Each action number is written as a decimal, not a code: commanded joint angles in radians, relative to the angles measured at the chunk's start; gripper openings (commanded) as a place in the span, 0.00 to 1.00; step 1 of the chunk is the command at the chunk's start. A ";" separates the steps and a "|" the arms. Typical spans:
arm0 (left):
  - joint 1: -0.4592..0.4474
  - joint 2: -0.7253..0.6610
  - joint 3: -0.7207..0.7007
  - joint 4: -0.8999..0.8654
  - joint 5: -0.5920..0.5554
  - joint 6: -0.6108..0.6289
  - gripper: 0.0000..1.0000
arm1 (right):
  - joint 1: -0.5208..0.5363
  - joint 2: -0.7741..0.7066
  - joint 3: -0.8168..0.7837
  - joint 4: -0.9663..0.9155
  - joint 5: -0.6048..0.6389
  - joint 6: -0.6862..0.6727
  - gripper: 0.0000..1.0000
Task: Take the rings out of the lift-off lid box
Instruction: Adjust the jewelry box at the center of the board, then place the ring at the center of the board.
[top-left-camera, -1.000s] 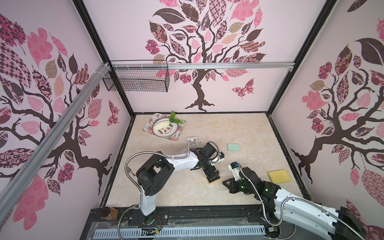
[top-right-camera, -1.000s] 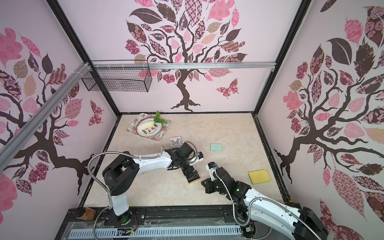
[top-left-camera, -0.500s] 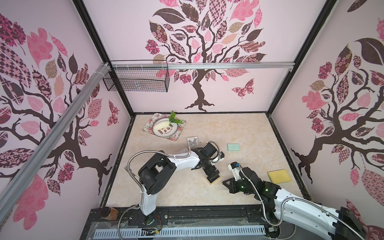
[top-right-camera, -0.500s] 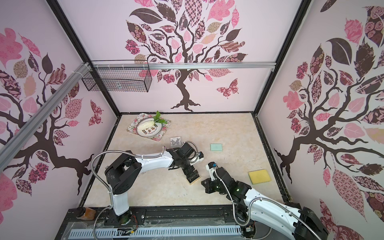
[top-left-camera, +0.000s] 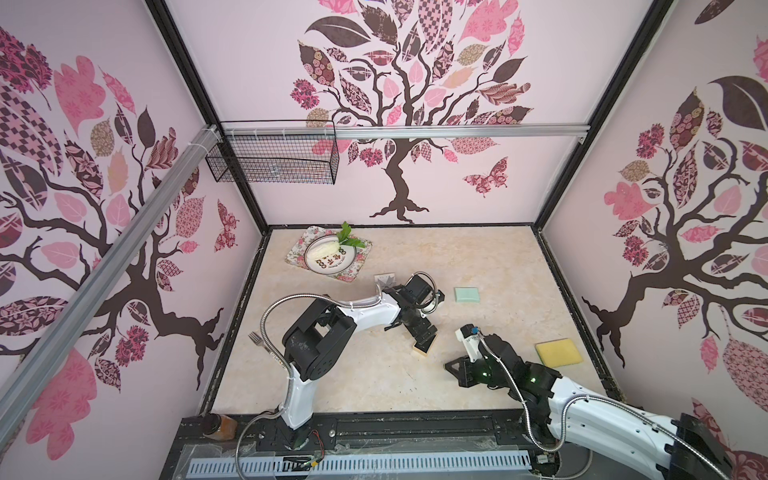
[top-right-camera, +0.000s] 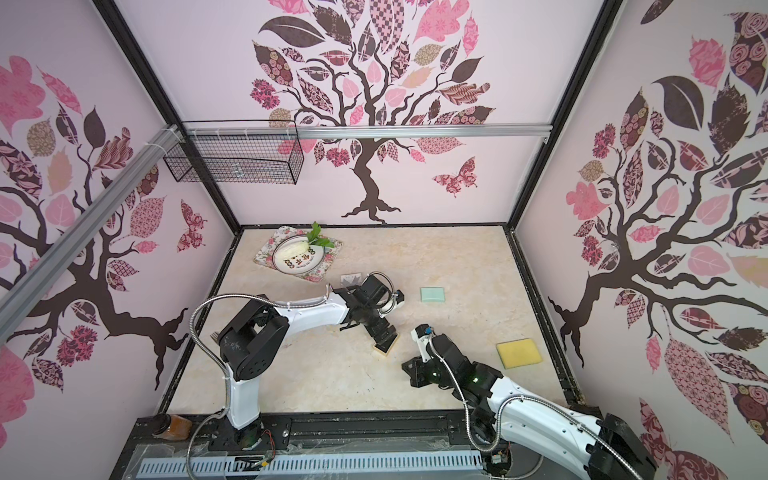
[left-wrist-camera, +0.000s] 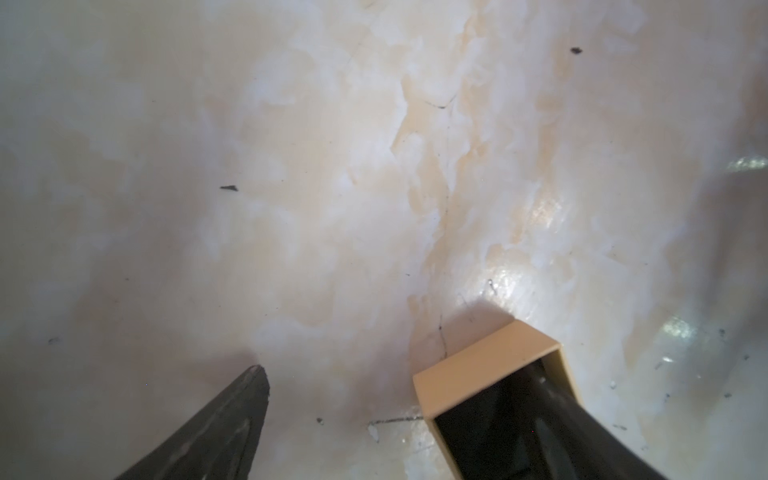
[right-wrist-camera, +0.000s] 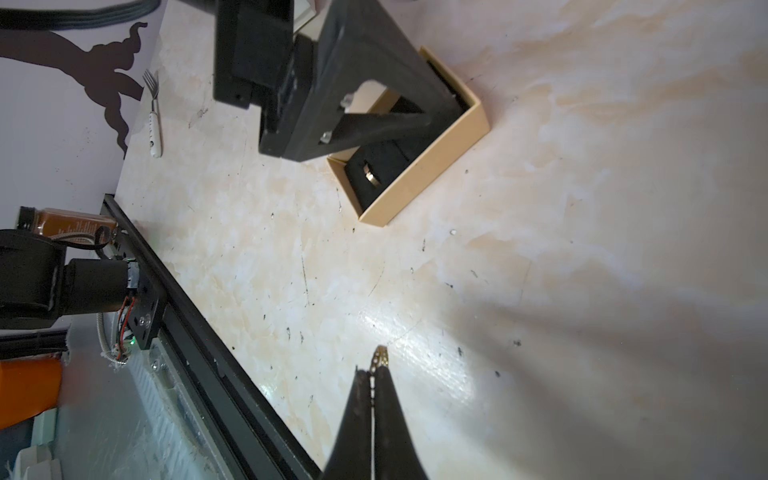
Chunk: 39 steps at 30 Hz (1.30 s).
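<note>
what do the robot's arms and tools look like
Both arms have white shells with black joints: left arm, right arm. A ribbed silver hose runs along each. Green lights glow on the right arm. The left tool and right tool have black tapering fingers.

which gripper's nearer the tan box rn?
Left. Left gripper is at the tan box, one finger inside it; right gripper sits apart, pinching a ring.
</note>
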 joint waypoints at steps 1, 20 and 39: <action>0.014 -0.078 0.021 0.002 -0.014 -0.008 0.94 | 0.003 0.016 -0.006 0.069 -0.087 0.059 0.00; 0.083 -0.477 -0.273 0.066 -0.115 -0.132 0.98 | 0.275 0.546 0.093 0.524 -0.162 0.165 0.00; 0.087 -0.527 -0.369 0.128 -0.104 -0.156 0.98 | 0.276 0.763 0.200 0.503 -0.083 0.185 0.00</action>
